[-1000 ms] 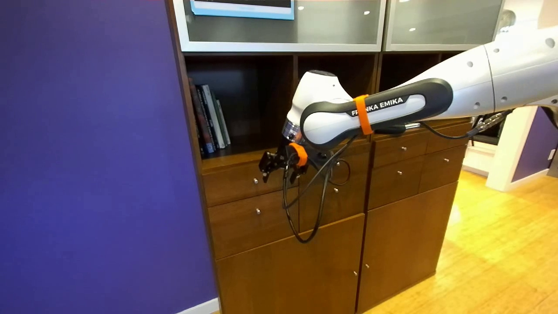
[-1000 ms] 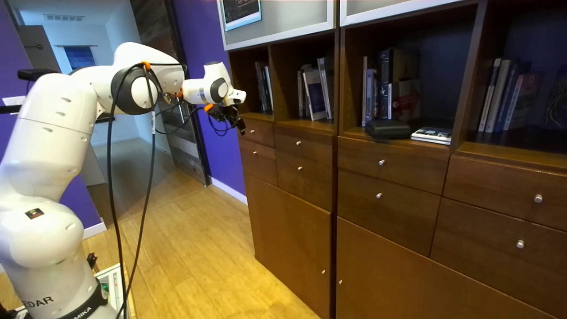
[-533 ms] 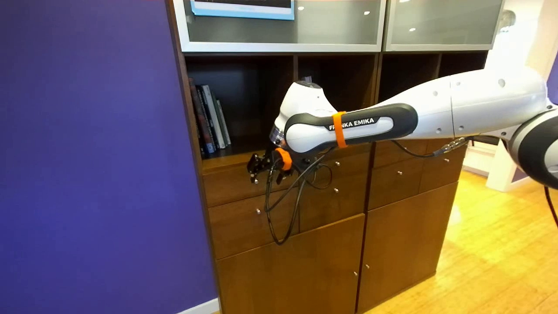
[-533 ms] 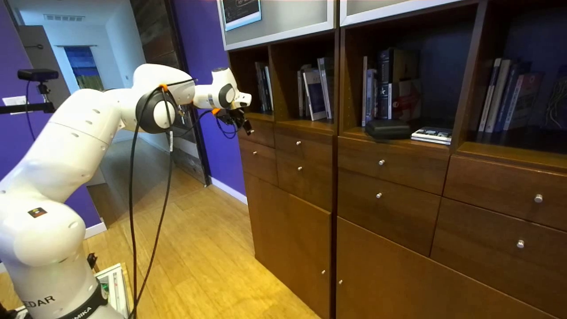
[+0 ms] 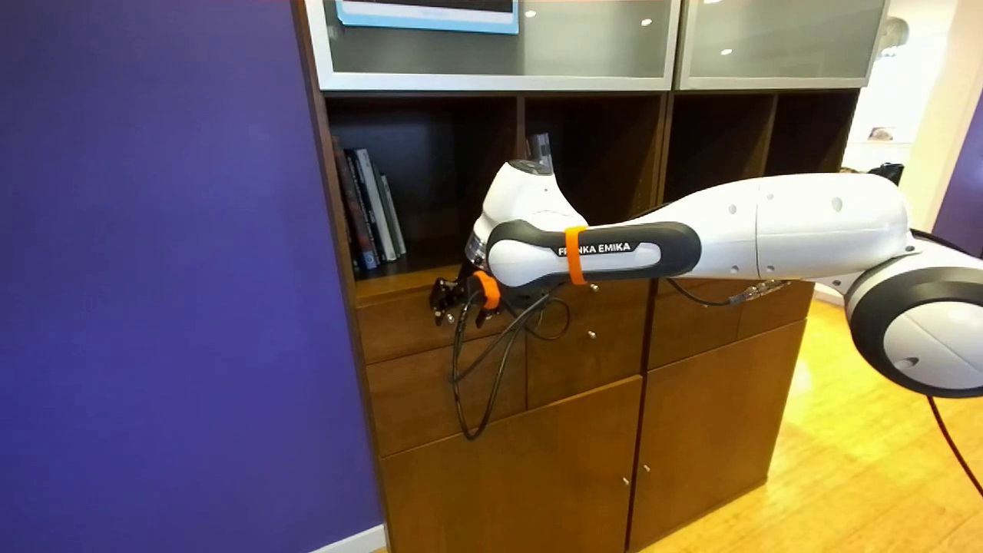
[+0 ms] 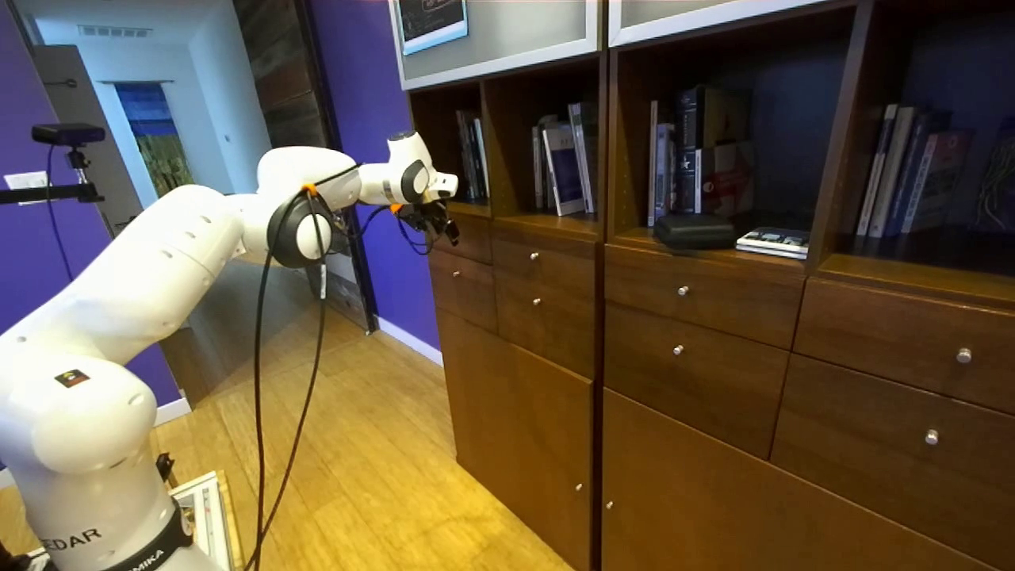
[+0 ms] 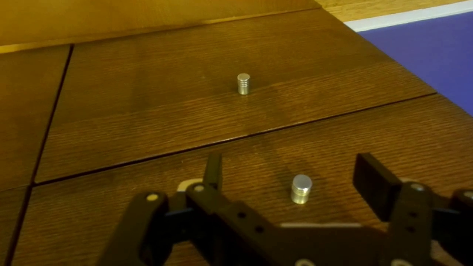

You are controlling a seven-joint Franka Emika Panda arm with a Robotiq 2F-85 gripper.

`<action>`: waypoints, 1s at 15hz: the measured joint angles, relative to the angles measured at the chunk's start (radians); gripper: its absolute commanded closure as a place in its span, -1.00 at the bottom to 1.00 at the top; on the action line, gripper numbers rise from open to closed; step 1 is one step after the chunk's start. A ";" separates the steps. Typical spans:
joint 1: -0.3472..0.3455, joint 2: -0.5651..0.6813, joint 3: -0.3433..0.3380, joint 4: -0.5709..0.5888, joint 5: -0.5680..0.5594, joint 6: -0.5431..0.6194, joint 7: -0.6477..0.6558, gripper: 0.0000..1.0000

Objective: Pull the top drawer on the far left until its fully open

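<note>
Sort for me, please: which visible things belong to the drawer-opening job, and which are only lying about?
For the job:
top drawer
its knob
end effector

Only lying about:
books
black case

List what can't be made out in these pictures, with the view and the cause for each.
Contents of the top drawer: hidden in all views by its closed front.
Its knob: clear in the wrist view, but behind the gripper in an exterior view.
Titles on the books: too small to read in both exterior views.
Upper part of the poster: cut off by the top edge in both exterior views.
</note>
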 measured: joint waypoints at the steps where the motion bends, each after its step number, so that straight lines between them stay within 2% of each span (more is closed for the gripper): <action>1: 0.006 0.014 -0.012 0.020 0.000 0.000 0.000 -0.05; 8: 0.036 0.090 -0.050 0.156 0.001 -0.015 0.000 0.92; 10: 0.039 0.096 -0.051 0.170 0.000 -0.022 0.000 0.97; 12: 0.040 0.109 -0.053 0.198 0.002 -0.045 -0.001 0.90; 15: 0.046 0.130 -0.053 0.256 0.005 -0.118 -0.002 0.90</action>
